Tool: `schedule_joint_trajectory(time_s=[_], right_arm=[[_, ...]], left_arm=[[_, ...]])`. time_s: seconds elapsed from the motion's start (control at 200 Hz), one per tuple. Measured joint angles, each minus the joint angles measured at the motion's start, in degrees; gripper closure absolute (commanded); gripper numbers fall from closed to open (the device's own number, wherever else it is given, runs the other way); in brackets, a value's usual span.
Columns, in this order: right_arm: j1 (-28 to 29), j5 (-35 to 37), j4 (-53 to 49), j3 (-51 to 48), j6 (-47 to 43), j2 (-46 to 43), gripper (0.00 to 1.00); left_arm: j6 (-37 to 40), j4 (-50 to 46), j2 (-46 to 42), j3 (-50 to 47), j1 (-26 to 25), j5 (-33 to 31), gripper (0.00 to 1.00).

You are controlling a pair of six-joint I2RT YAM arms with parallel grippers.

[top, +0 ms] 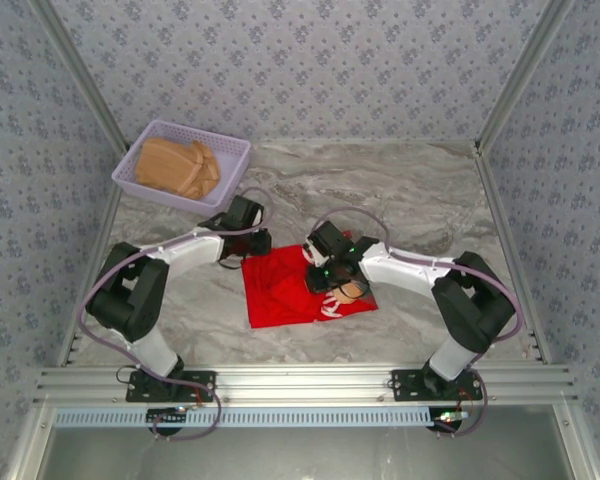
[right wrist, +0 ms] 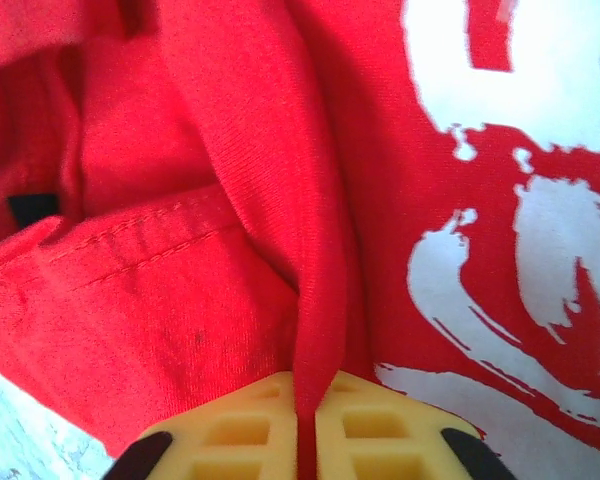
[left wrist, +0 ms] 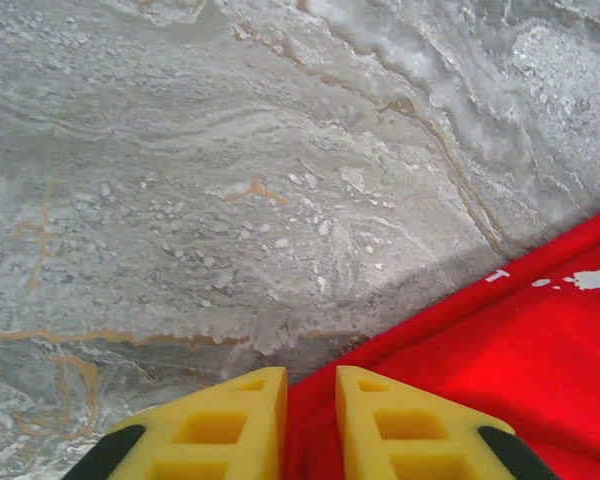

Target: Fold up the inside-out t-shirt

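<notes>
Grey marble-patterned tabletop (top: pixel 430 200) runs between papered walls, with a lavender plastic basket (top: pixel 130 168) holding a tan folded garment (top: pixel 175 165) in the upper left of the overhead view. Just below centre lies the bright red soft cloth t-shirt (top: pixel 280 295) with white lettering, partly bunched. The left gripper (top: pixel 248 243) sits at its upper left corner, its yellow jaws drawn close with the red edge between them, apparently clamping it. The right gripper (right wrist: pixel 307 390) is clenched on a raised ridge of fabric beside the print. Thin, light and limp, the shirt will likely sag and drag rather than hold shape. Hems and corners look the surest places to pinch.
</notes>
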Motion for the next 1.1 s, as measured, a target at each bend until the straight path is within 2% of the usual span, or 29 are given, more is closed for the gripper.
schedule_joint_trajectory(time_s=[0.16, 0.29, 0.42, 0.51, 0.635, 0.769, 0.844, 0.934, 1.014, 1.099], right_arm=[[3.3, 0.0, 0.5, 0.0, -2.7, -3.0, 0.96], [7.1, 0.0, 2.5, 0.0, -5.7, -5.3, 0.94], [10.5, -0.7, 4.5, 0.0, -7.8, -5.1, 0.85], [12.1, -0.9, 4.6, 0.6, -8.5, -3.6, 0.71], [12.2, 0.3, 2.2, 2.6, -8.9, -1.2, 0.59], [10.8, 1.1, 0.0, 3.0, -8.6, -1.0, 0.55], [9.7, 1.0, -0.5, 2.8, -8.3, -2.1, 0.52], [7.9, -1.0, 0.8, 1.3, -7.7, -5.3, 0.49], [4.6, -3.4, 3.4, -0.9, -6.2, -8.0, 0.48], [0.7, -5.3, 5.6, -1.9, -4.5, -7.5, 0.51]], left_arm=[[0.2, 0.0, 0.0, 0.0, 1.7, 2.4, 0.84], [0.2, 0.0, 0.0, 0.0, 3.4, 4.3, 0.81], [0.2, 0.0, 0.0, 0.0, 5.1, 5.2, 0.79], [0.2, 0.0, 0.0, 0.0, 6.1, 5.4, 0.77], [0.3, 0.0, 0.0, 0.0, 7.0, 5.5, 0.69], [0.7, -1.1, -0.6, -0.5, 7.8, 2.8, 0.46], [0.9, -1.6, -4.5, -3.4, 8.2, -0.2, 0.35], [-0.4, -2.3, -14.3, -9.6, 8.2, -2.4, 0.28], [-1.1, -3.3, -24.7, -14.9, 6.6, -1.7, 0.27], [-1.9, -3.6, -31.4, -18.2, 2.8, 0.9, 0.29]])
